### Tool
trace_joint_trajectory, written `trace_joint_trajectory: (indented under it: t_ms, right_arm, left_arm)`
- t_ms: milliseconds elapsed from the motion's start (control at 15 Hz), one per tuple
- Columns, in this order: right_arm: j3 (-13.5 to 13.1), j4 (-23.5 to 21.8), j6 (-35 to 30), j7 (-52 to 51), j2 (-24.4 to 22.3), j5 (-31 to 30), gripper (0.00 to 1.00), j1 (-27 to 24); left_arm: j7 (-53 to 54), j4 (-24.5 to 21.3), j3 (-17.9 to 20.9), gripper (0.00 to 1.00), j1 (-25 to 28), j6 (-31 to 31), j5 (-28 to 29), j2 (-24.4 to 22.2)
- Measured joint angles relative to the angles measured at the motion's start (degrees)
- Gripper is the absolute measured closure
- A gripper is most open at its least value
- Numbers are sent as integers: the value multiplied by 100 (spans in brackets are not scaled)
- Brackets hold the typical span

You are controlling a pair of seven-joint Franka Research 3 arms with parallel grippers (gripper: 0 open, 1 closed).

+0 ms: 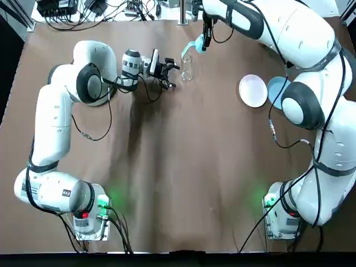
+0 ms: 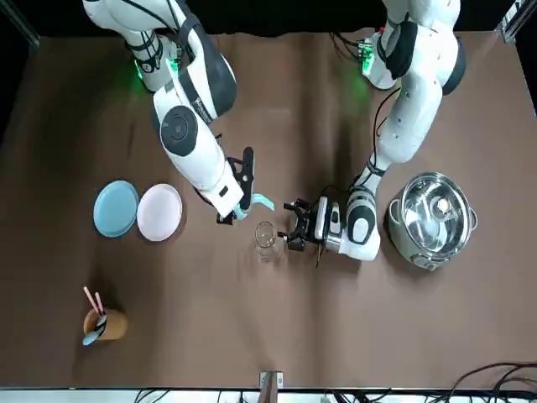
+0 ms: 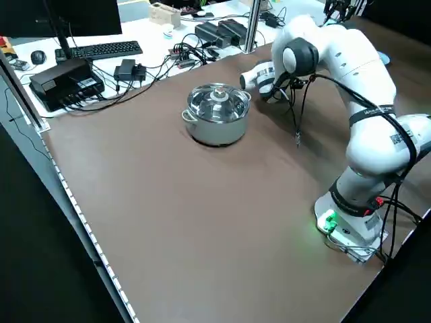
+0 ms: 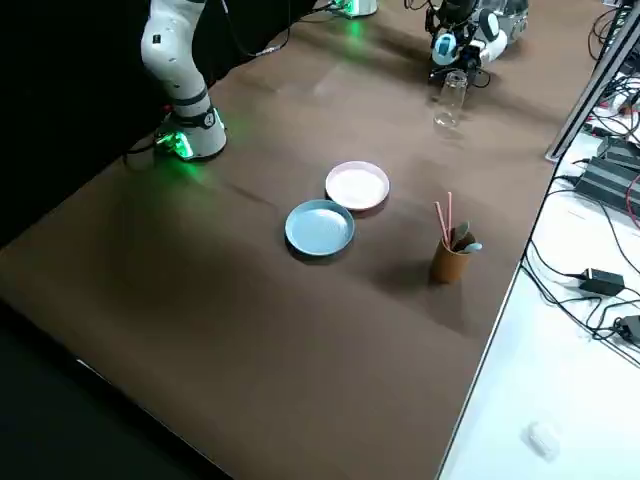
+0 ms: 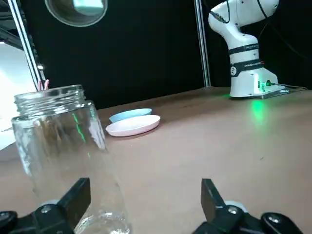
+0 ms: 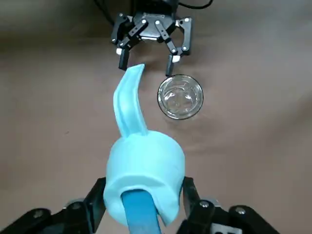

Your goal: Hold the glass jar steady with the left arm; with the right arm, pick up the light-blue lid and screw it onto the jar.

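Note:
The clear glass jar [image 1: 186, 66] stands upright and lidless at the table's far middle. My left gripper [image 1: 169, 73] lies low beside it, open, with its fingertips just short of the jar; in the left wrist view the jar [image 5: 63, 146] stands off by one finger [image 5: 77, 196], not between the two. My right gripper [image 1: 204, 36] hangs above and just right of the jar, shut on the light-blue lid [image 1: 194, 44]. From the right wrist view the lid [image 6: 144, 168] has a long tail pointing toward the jar's mouth [image 6: 180, 96] and the left gripper [image 6: 146, 63].
A white plate [image 1: 253, 90] and a blue plate [image 1: 275, 92] lie right of the jar, partly under the right arm. A steel pot with a glass lid [image 2: 432, 220] stands by the left arm. A cup with straws [image 2: 103, 321] is at the far right corner.

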Motion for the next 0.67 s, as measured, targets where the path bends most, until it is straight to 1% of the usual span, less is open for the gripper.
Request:
trace_joint_trajectory:
  t_ms: [133, 200, 400, 533, 667]
  right_arm:
    - [1, 0, 97, -249, 3, -140, 33, 68]
    - [2, 1, 150, -393, 8, -282, 33, 141]
    - [-10, 0, 156, -896, 52, -322, 33, 158]
    - [-31, 0, 228, -1107, 101, -325, 33, 153]
    - [-39, 0, 395, -1160, 141, -327, 33, 147]
  left_arm:
    - [-15, 0, 20, 0, 44, 0, 0, 0]
    - [-204, -3, 26, 0, 96, 1, -1, 4]
    - [-1005, -5, 26, 0, 123, 13, -22, 24]
    - [-1226, -5, 26, 0, 116, 46, -170, 42]
    - [-1278, 0, 22, 0, 55, 418, -456, 73]
